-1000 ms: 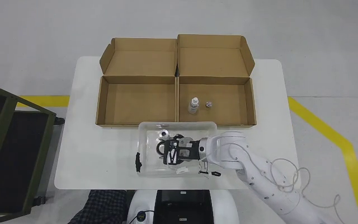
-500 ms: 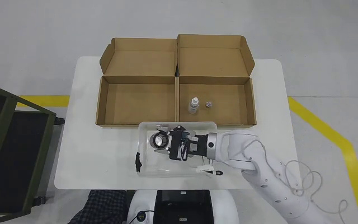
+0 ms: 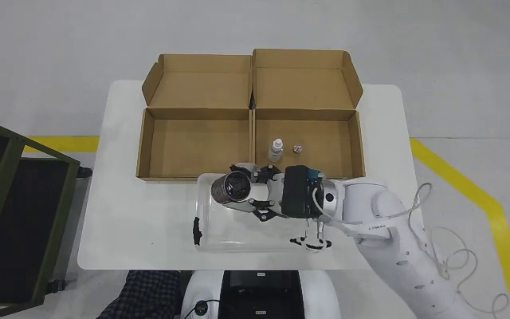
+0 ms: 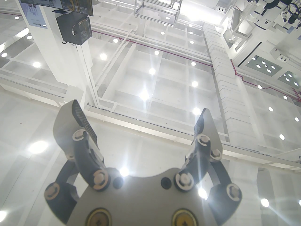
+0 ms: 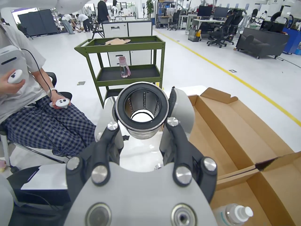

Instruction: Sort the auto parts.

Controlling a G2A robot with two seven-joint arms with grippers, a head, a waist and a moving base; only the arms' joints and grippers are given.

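Under everything, a white rounded rectangular surface (image 3: 127, 199). Near its front edge, a clear plastic rectangular tray (image 3: 219, 235), taken here as the landmark. Just beyond the tray's far rim, side by side and touching, two open brown cardboard boxes with lids folded back: the left box (image 3: 195, 147) and the right box (image 3: 331, 151). Reaching over the tray from its right side, the right gripper (image 3: 252, 191) (image 5: 144, 109), clamped on a hollow steel cylinder (image 3: 229, 187) (image 5: 141, 131) with a black-ringed end, held on its side over the tray's far left part. Aimed up at a ceiling, the left gripper (image 4: 138, 118), jaws spread wide. In the right box, just past the tray's far rim, a small pale bottle (image 3: 276, 149) (image 5: 232, 214) with a white nozzle. Just beside it, a tiny pinkish metal piece (image 3: 297, 147). At the tray's left wall, a small curved black piece (image 3: 196, 230).
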